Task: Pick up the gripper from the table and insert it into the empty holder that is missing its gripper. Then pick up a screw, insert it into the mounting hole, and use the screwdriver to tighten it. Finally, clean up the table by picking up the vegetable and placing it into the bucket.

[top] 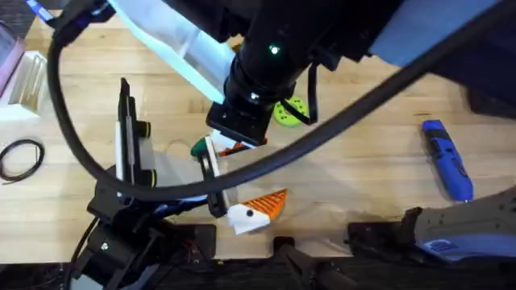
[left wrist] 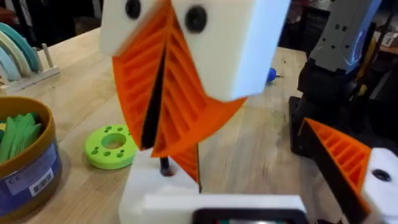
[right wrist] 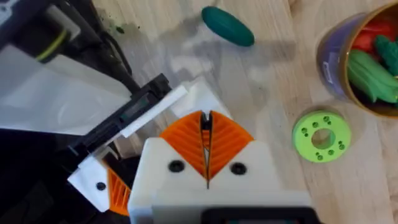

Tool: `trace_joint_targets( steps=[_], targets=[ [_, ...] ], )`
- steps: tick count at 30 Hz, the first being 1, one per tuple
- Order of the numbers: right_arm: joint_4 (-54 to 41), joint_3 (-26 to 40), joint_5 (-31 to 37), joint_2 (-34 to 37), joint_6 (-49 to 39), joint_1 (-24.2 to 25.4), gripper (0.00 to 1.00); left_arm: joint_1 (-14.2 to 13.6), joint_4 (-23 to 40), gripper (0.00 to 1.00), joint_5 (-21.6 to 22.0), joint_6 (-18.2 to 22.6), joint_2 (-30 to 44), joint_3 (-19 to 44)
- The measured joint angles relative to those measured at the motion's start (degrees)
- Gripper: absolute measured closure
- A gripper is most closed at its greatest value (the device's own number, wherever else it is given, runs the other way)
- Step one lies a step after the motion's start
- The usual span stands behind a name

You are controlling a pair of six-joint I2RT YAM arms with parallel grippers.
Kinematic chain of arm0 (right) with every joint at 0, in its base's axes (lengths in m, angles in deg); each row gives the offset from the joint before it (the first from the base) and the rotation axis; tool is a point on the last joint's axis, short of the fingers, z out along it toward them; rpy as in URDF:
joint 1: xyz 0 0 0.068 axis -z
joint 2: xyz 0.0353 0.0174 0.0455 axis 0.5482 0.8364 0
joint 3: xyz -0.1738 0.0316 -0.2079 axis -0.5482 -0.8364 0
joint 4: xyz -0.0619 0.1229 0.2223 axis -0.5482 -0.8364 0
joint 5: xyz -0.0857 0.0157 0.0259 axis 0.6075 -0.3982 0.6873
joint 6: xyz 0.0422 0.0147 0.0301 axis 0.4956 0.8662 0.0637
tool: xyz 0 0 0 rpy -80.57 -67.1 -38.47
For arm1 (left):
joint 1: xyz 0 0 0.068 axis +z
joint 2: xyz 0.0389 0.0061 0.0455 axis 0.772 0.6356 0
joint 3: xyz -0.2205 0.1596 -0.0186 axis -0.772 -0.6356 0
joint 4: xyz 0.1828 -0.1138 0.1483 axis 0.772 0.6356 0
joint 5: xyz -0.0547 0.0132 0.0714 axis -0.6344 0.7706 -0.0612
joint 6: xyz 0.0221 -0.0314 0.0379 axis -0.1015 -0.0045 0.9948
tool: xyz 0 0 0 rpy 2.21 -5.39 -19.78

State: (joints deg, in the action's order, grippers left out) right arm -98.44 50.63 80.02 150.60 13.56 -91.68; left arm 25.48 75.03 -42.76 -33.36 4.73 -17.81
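The right tool (right wrist: 206, 146) hangs with its orange pads pressed together, gripping a small dark screw, poised above the counter (right wrist: 267, 81), probably lining up the screw with the mounting hole in the left tool's white finger. The bucket (right wrist: 357, 59) stands near, ready for drop-off. The left tool's (top: 262, 208) gap: cannot tell.

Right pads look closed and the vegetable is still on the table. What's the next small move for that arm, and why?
Probably keep the right gripper shut on the screw and set it into the left finger's mounting hole. Its orange pads are pressed together with a small dark screw visible between their tips, while the vegetable lies free on the table ahead, apart from the bucket. Open pads would likely just let the screw go.
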Motion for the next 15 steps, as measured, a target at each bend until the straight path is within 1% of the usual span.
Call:
trace_joint_targets(
  steps=[11, 15],
  targets=[
    [-0.6, 0.0, -2.4, 0.1, 0.0, 0.1, 0.995, 0.0, 0.0, 0.015, 0.0, 0.1, 0.0, 0.0],
    [-1.0, 0.0, -2.4, 1.7, 0.0, 0.1, 0.995, 0.0, 0.0, 0.015, 0.0, 0.2, 0.0, 0.0]
  ],
)
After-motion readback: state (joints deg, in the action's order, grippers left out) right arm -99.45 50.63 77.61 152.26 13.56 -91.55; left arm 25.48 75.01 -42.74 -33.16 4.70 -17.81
